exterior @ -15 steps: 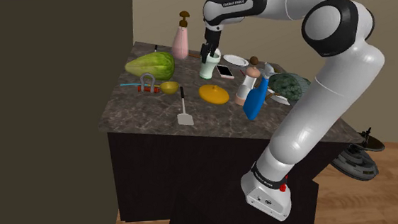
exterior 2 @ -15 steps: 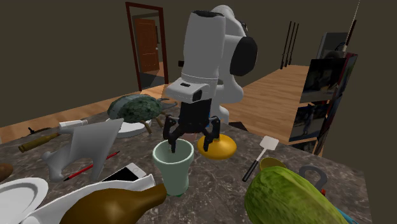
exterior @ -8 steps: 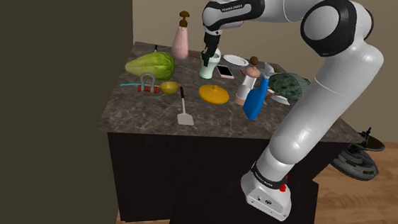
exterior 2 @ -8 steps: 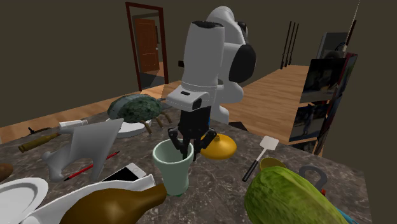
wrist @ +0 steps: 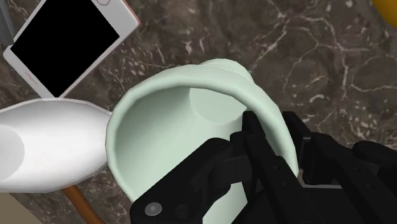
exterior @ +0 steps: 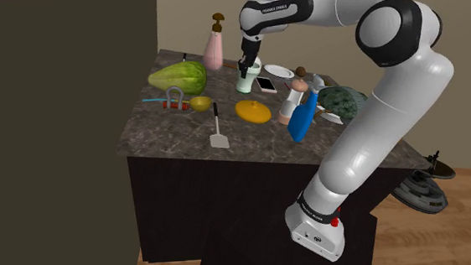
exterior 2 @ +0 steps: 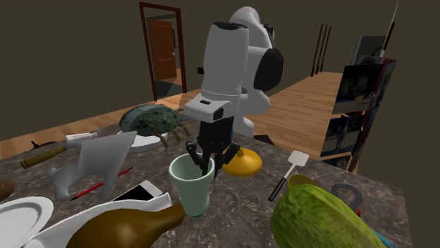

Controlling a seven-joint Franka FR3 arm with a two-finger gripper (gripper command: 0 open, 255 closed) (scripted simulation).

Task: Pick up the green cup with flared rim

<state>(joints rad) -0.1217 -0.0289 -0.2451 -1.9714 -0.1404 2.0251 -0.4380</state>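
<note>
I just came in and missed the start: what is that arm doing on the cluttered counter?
The white arm's gripper is down at the pale green cup, jaws shut on its wall, one finger inside the rim and one outside. The cup stands upright on the dark marble counter next to a phone, apparently not yet lifted.

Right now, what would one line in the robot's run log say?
phase: grasp | claw: shut on pale green cup wall, one finger inside | cup: upright on counter | lift: not yet
</note>
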